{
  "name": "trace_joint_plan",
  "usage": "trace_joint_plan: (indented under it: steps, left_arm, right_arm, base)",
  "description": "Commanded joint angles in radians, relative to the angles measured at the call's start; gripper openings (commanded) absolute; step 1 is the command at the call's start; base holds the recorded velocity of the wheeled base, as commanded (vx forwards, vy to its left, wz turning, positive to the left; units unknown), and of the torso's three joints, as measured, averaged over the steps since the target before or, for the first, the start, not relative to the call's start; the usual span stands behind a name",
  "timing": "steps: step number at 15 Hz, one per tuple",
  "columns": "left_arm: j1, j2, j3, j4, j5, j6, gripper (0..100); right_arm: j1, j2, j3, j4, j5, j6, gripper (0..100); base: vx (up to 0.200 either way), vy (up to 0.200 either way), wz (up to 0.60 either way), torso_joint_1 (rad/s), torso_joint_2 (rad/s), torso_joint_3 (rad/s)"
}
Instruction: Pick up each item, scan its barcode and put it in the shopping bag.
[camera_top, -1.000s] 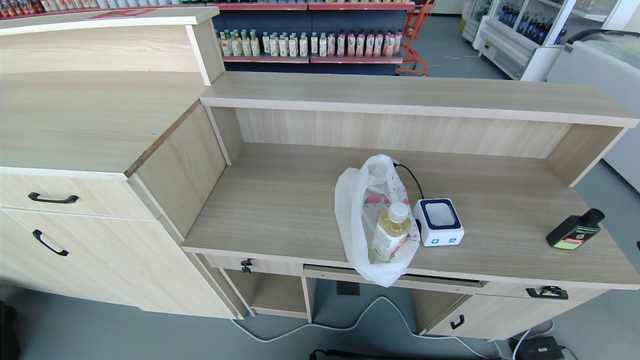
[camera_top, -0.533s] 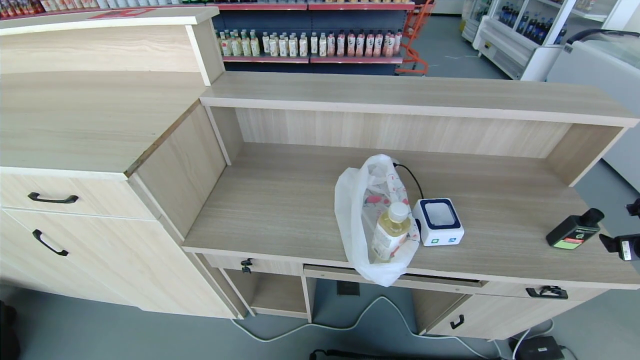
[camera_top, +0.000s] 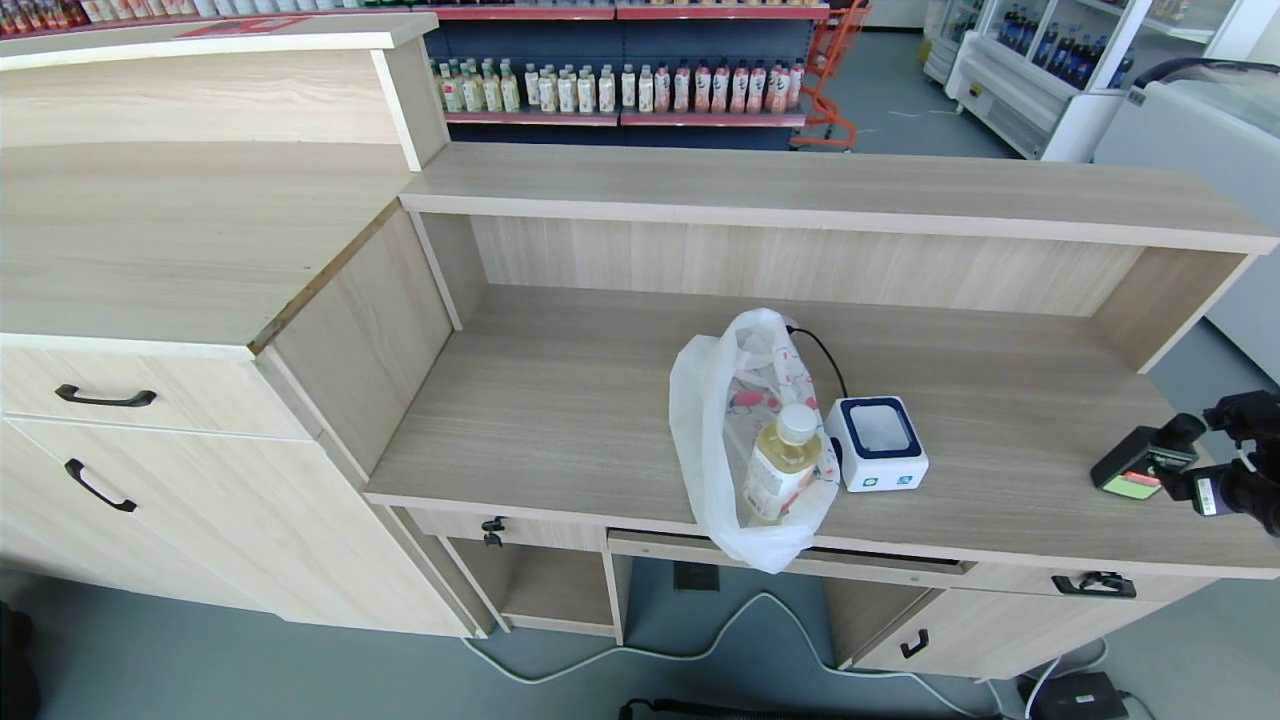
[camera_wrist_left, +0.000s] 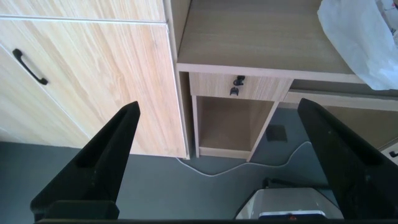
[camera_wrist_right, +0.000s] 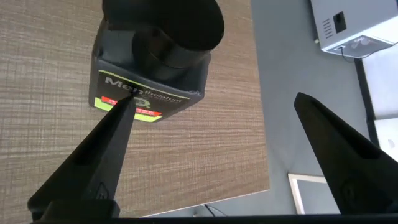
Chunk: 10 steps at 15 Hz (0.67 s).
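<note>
Picking up the black bottle (camera_top: 1145, 462) is the step in hand. It stands upright at the right end of the surface (camera_top: 560, 400), well apart from the scanner (camera_top: 878, 442) and the shopping bag (camera_top: 705, 420), which already holds a drink bottle (camera_top: 782, 465). The right jaws stand wide open just at its cap end, gripping nothing. Next they probably need to straddle the bottle's body and close. The left jaws hang open and empty below the surface.
</note>
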Motion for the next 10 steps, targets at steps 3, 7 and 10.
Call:
trace_joint_plan:
  steps: [3, 7, 10]
  left_arm:
    - [0.0, 0.0, 0.0, 0.0, 0.0, 0.0, 100]
    - [0.0, 0.0, 0.0, 0.0, 0.0, 0.0, 100]
    - [0.0, 0.0, 0.0, 0.0, 0.0, 0.0, 100]
  right_arm:
    - [0.045, 0.032, -0.042, 0.0, 0.0, 0.004, 100]
    - [0.08, 0.07, -0.065, -0.033, 0.0, 0.004, 100]
    - [0.097, 0.092, -0.065, -0.056, 0.002, 0.006, 100]
  base:
    - [0.0, 0.0, 0.0, 0.0, 0.0, 0.0]
    - [0.0, 0.0, 0.0, 0.0, 0.0, 0.0]
    - [0.0, 0.0, 0.0, 0.0, 0.0, 0.0]
